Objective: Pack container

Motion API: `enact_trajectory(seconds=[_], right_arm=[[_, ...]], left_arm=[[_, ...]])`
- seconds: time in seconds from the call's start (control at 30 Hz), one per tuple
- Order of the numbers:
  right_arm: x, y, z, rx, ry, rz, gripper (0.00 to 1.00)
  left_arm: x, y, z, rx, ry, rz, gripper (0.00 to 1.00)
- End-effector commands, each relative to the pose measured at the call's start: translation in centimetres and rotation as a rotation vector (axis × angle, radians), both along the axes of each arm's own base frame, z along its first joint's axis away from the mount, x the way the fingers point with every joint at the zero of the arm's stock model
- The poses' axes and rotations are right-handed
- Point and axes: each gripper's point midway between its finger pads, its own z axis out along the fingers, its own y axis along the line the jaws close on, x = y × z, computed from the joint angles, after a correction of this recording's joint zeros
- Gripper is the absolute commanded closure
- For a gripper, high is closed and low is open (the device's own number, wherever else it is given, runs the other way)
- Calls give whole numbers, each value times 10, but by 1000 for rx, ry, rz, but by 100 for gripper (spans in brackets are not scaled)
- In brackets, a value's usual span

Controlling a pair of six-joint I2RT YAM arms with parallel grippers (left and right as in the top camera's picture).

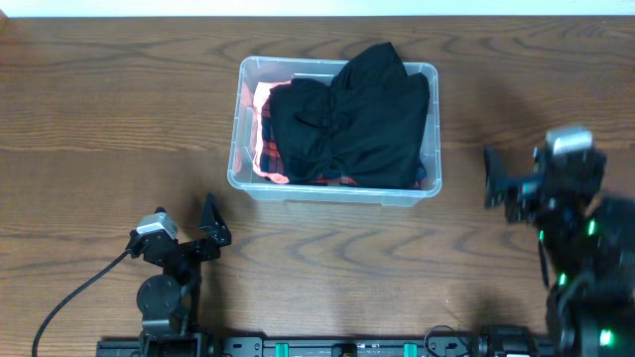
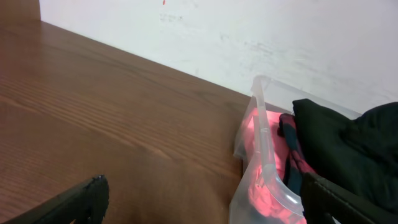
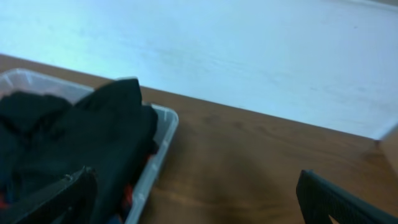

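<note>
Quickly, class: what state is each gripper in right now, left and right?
Left gripper: open, holding nothing.
Right gripper: open, holding nothing.

container (image 2: 263, 133) cut off, red cloth (image 1: 264, 127) mostly hidden

Table (image 1: 99, 99): dark brown wood grain, stretching across the whole overhead view.
Wall (image 2: 249, 37): white, lightly scuffed, rising behind the table's far edge.
</note>
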Motion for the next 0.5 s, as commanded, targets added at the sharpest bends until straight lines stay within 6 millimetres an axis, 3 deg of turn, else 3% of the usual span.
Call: enact_trajectory(seconds=[0.0,0.13,0.47], right_arm=[[-23,-6,-6,-63,-70,-17,1],[-38,-11,-20,-70,-113,-49,1],[-44,-11,-73,-69,-140,-49,1]], left_arm=[[0,0,-18,12,39,-3,2],[0,0,-18,12,39,-3,2],[0,0,-18,12,39,-3,2]])
